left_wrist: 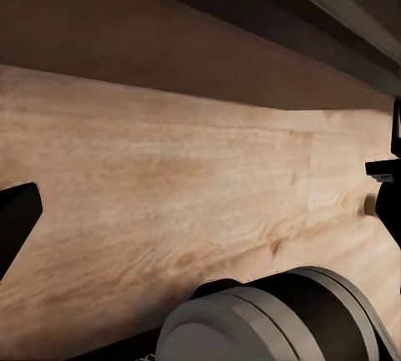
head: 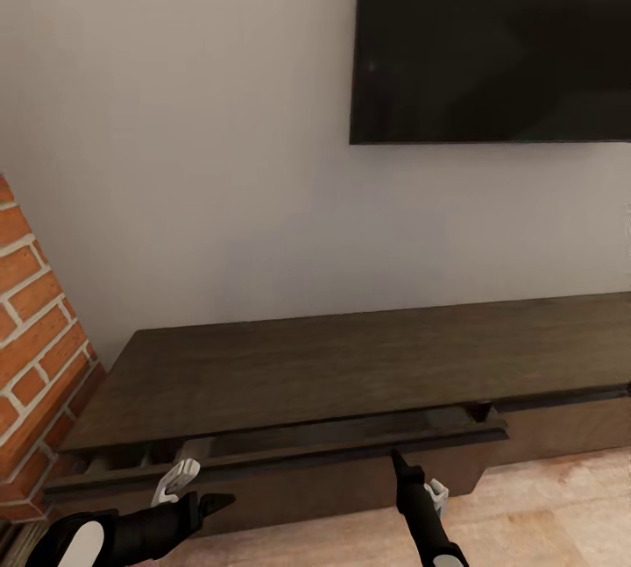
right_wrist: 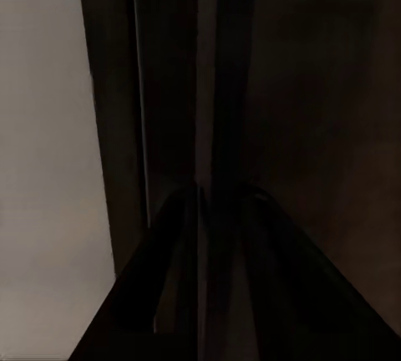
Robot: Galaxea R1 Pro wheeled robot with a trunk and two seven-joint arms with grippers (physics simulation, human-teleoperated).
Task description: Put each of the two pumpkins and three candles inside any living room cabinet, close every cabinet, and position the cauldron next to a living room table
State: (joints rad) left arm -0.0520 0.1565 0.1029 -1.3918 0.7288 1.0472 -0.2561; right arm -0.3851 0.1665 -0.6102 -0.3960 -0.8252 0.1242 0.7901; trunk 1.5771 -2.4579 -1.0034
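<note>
Right pincer [head: 400, 460] tip touching cabinet [head: 350, 374] drawer front.

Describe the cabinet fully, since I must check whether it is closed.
The long, low dark-brown wooden cabinet stands on the pale wood floor against the grey wall, its left end by the brick surround. Its flat top looks bare. Its wide left drawer is slightly pulled out, leaving a dark gap under the top. The right tool grips the drawer's front edge.

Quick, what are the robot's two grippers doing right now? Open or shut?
Left gripper: wide open, empty, pointing along the cabinet front.
Right gripper: shut on the drawer's front edge, gripping it.
</note>
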